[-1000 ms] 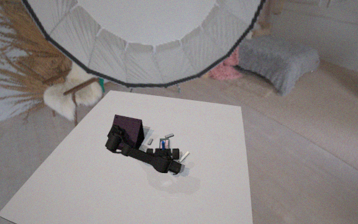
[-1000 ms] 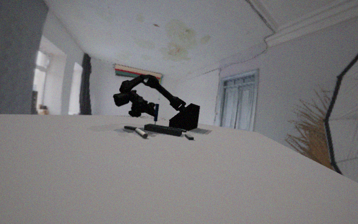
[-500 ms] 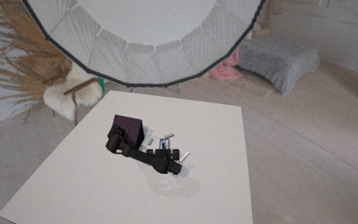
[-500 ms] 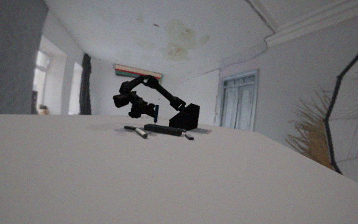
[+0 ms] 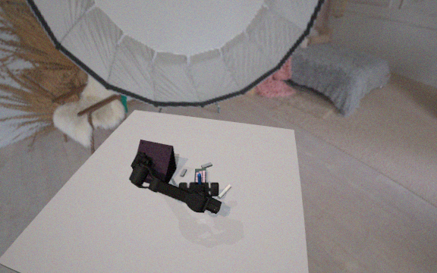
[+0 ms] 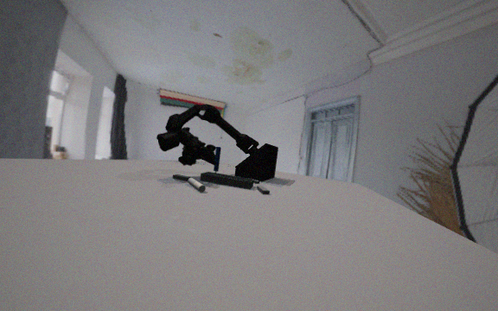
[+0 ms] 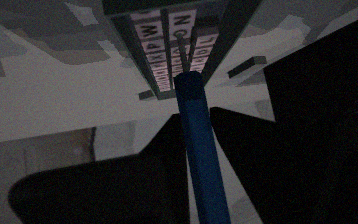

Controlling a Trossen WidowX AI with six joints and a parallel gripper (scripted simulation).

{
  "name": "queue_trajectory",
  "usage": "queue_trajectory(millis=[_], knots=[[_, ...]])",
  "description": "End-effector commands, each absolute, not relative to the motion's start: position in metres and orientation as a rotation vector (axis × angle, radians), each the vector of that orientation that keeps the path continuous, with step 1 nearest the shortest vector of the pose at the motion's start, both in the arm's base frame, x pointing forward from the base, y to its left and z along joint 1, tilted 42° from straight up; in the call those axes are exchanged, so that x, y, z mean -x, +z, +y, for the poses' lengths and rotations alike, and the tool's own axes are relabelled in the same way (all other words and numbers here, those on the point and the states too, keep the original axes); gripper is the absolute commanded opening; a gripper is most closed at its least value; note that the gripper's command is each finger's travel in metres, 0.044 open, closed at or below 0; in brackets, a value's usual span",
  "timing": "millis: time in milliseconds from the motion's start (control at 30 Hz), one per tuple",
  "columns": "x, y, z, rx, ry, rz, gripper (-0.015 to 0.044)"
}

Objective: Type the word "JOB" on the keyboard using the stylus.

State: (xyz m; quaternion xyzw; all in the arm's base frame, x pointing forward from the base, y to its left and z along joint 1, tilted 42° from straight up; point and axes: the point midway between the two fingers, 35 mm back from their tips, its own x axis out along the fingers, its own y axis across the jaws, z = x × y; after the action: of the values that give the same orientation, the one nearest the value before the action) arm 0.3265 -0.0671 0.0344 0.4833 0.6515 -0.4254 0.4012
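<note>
Item: blue stylus [image 7: 200,150], clamped in the gripper [image 6: 207,156], long axis near upright, tip pointing down. Keyboard [image 7: 172,45] lies directly beneath the gripper on the table [image 5: 241,235]; tip above the lettered rows, contact not discernible.

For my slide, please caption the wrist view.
Gripper holds blue stylus pointing toward the keyboard.

Stylus [image 7: 200,145] tip's key contact indiscernible
</note>
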Motion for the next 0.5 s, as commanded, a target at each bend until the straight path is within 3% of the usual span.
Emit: queue_trajectory(millis=[0,467], knots=[[-0.327,0.034,-0.067,-1.216,-1.074,1.646,0.0081],[-0.325,0.062,-0.042,-1.217,-1.072,1.648,0.0081]])
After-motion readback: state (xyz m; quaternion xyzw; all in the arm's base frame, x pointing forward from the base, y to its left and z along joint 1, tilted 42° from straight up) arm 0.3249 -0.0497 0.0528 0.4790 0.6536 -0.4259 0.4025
